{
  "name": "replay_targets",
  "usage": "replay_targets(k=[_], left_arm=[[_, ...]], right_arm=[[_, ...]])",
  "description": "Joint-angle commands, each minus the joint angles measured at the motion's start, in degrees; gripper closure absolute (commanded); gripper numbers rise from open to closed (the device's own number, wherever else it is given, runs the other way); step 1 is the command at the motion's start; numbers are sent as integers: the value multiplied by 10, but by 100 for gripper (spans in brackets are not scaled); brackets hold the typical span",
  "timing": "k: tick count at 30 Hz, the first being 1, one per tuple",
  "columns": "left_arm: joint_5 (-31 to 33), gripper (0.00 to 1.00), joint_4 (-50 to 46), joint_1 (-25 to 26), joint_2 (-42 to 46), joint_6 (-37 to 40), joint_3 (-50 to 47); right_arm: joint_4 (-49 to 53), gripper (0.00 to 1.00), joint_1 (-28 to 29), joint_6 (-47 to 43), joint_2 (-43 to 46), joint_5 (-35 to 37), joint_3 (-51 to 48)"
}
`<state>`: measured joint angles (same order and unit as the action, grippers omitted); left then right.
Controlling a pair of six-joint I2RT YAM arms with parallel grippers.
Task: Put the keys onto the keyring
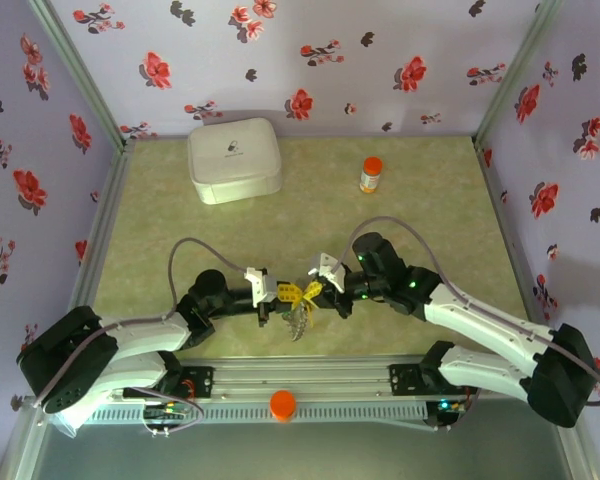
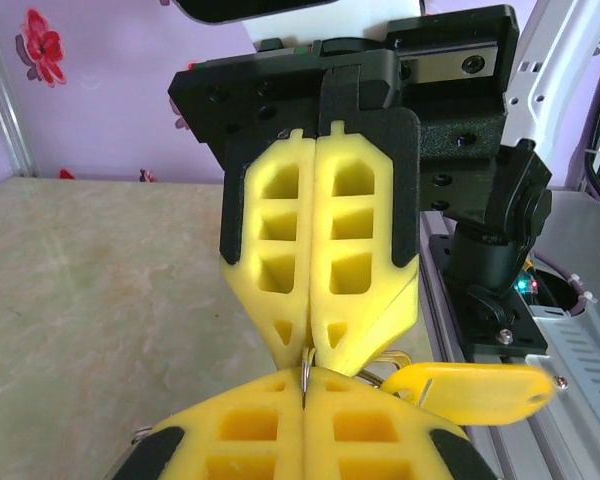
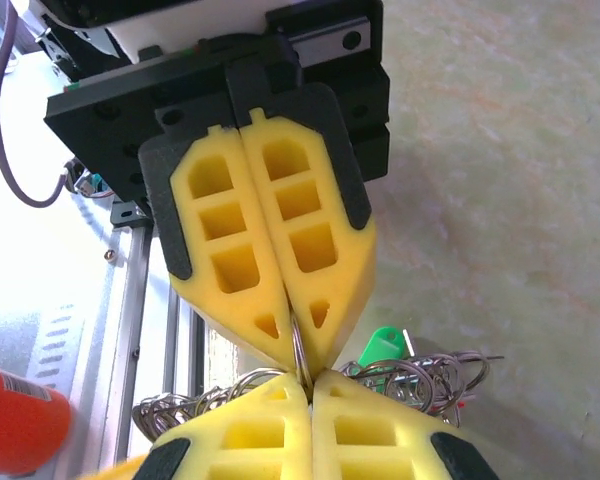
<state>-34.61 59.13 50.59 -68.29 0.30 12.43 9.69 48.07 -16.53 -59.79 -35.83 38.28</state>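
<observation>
box [image 1: 235,158] back left, bottle [image 1: 371,174] back right, gap between

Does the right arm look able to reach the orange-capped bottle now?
Probably not at once. The table up to the bottle looks free, but the right gripper is shut on a thin metal ring that the left gripper also pinches, so it must let go first.

A white rounded case [image 1: 235,158] sits upper left of centre on the green tabletop [image 1: 430,215]. An orange-capped bottle [image 1: 371,174] stands upright at upper right, well apart.
</observation>
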Motion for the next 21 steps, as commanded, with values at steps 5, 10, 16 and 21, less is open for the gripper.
replay_targets(k=[5, 10, 16, 21], left_arm=[[47, 70, -28, -8, 38, 32, -4], [48, 73, -234, -9, 89, 101, 40], [32, 80, -343, -12, 102, 143, 86], [7, 100, -393, -14, 86, 161, 114]], right_arm=[[88, 100, 9, -50, -9, 53, 72], [184, 100, 30, -93, -51, 92, 134], [282, 100, 62, -137, -123, 143, 213], [304, 100, 70, -150, -149, 142, 248]])
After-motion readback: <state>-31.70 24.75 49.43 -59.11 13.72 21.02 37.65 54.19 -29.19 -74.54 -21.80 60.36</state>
